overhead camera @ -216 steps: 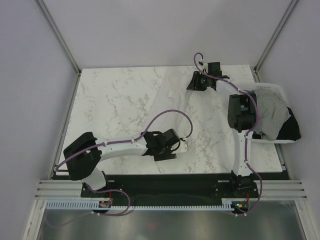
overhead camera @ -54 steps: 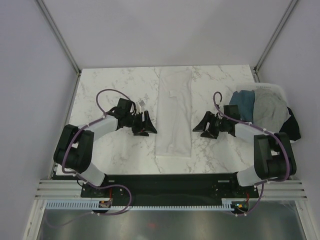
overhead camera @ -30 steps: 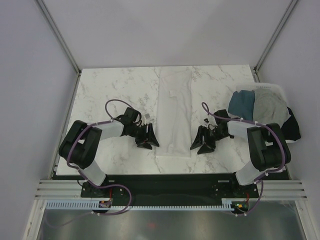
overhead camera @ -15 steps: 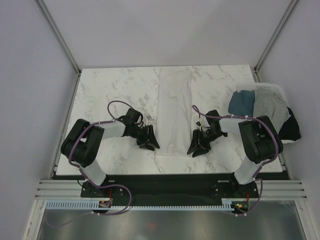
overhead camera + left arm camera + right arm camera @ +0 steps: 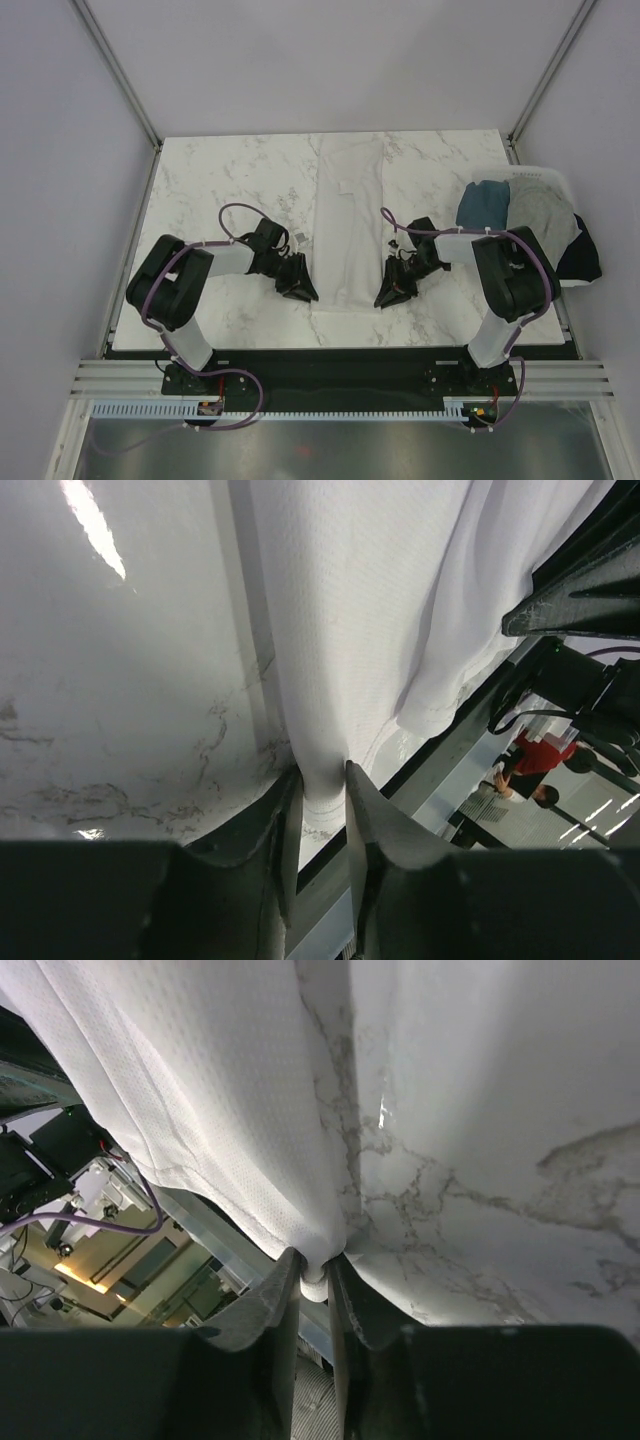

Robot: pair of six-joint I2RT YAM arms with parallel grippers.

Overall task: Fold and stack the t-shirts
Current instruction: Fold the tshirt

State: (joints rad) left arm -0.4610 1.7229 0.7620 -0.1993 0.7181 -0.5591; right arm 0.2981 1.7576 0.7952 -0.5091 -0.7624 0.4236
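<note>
A: From above, where is the white t-shirt (image 5: 350,220)?

B: It lies flat as a long narrow strip down the middle of the desk (image 5: 230,190), from the far edge toward the near edge; the left end effector (image 5: 301,291) sits at its near left corner and the right end effector (image 5: 384,297) at its near right corner; both arms lie low over the marble.

A: And the other shirts?

B: A teal t-shirt (image 5: 482,203) and a grey t-shirt (image 5: 540,215) are heaped in the bin (image 5: 545,172) at the desk's right edge; a black t-shirt (image 5: 583,262) hangs over its right side.

A: What does the left wrist camera give?

B: The left end effector (image 5: 322,780) is clenched on the white t-shirt (image 5: 380,610); a fold of the hem runs down between the two fingers (image 5: 283,815); bare desk (image 5: 130,680) lies to the left of it.

A: And the right wrist camera?

B: Much the same; the right end effector (image 5: 312,1260) is pinched tight on the edge of the white t-shirt (image 5: 220,1110), the cloth gathered into a ridge at the tips; veined desk (image 5: 480,1110) fills the right side.
</note>
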